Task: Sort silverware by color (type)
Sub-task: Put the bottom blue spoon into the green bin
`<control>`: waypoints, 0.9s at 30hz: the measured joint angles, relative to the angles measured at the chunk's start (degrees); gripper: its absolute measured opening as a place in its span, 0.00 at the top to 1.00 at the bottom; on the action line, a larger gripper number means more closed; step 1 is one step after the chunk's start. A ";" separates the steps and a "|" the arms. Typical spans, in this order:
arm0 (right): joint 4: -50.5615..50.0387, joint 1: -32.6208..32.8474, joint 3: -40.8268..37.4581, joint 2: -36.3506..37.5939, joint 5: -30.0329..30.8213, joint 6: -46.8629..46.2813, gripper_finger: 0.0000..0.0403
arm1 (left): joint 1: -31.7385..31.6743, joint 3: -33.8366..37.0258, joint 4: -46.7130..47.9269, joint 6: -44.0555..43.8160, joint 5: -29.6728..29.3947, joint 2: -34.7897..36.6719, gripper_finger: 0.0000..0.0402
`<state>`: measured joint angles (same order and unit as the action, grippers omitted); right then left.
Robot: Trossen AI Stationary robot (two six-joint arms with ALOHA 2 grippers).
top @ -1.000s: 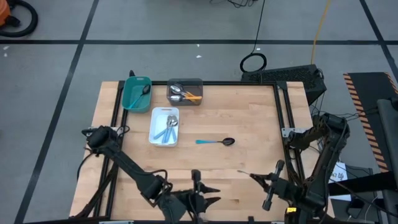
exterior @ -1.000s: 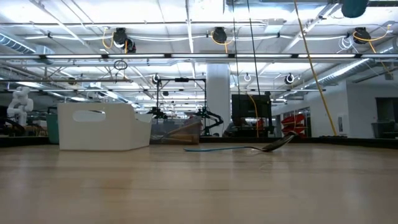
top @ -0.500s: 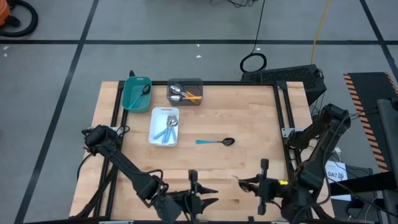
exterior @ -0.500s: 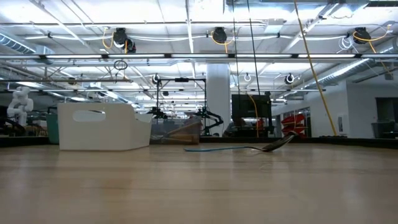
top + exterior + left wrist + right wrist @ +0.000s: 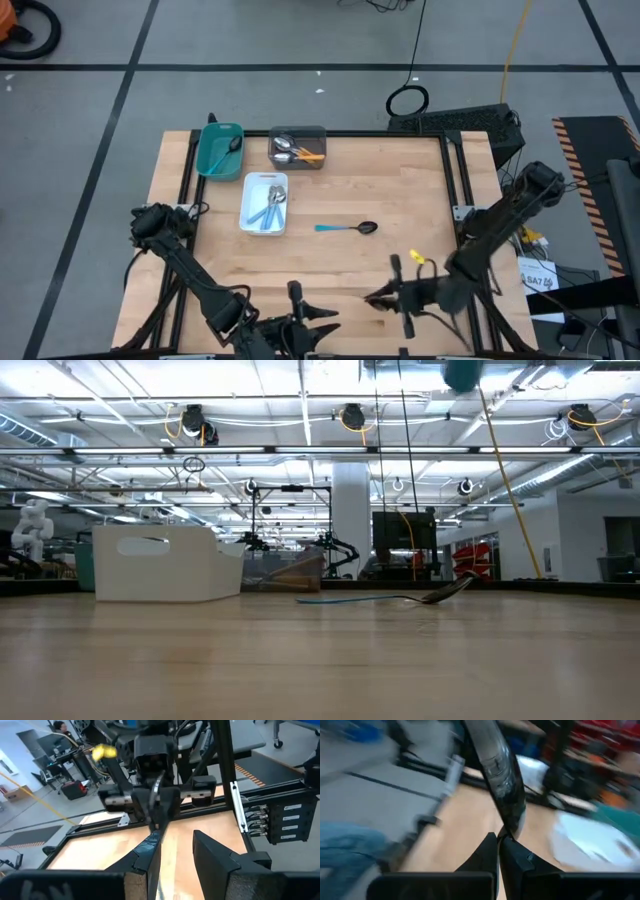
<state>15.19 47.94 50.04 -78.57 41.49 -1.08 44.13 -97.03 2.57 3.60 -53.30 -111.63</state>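
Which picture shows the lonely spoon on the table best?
The high view: the light-blue-handled spoon with a dark bowl lies whole on the wooden table, apart from the trays. The low view shows it edge-on; the wrist views don't show it.

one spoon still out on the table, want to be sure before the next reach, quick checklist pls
1. Loose blue-handled spoon lies flat on bare table, nothing on it: ok.
2. White tray already holds blue-handled spoons, so it matches: ok.
3. Left gripper open, nothing between its fingers: ok.
4. Right gripper shut, so unready to grasp: not ok.
5. Both grippers sit at the near table edge, short of the spoon: not ok.
6. Whether the right gripper holds anything: yes, a thin item.
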 joint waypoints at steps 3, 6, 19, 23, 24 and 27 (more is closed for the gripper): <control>13.13 -3.50 -4.37 -0.12 -8.68 5.93 1.00 | 0.06 0.00 0.38 -1.46 -0.78 0.00 0.72; 20.07 -5.75 -6.73 -0.04 -11.11 8.81 1.00 | 0.01 0.00 0.82 -3.80 -0.83 -0.01 0.72; 25.39 -7.36 -9.07 -0.07 -11.45 4.80 1.00 | -6.78 9.01 4.31 -17.04 -0.83 -2.27 0.72; 25.21 -7.37 -9.06 -0.07 -10.33 4.80 1.00 | -7.26 11.75 3.11 -18.32 -0.86 -1.81 0.72; 24.91 -7.36 -9.06 -0.07 -8.91 5.08 1.00 | -7.41 12.39 2.37 -18.37 -0.84 -1.67 0.72; 24.65 -7.39 -9.06 -0.07 -6.77 6.07 1.00 | -8.10 15.12 2.42 -19.34 -0.52 -1.63 0.72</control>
<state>39.84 40.56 40.98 -78.63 34.71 5.00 36.03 -81.92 4.99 -15.74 -53.82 -113.26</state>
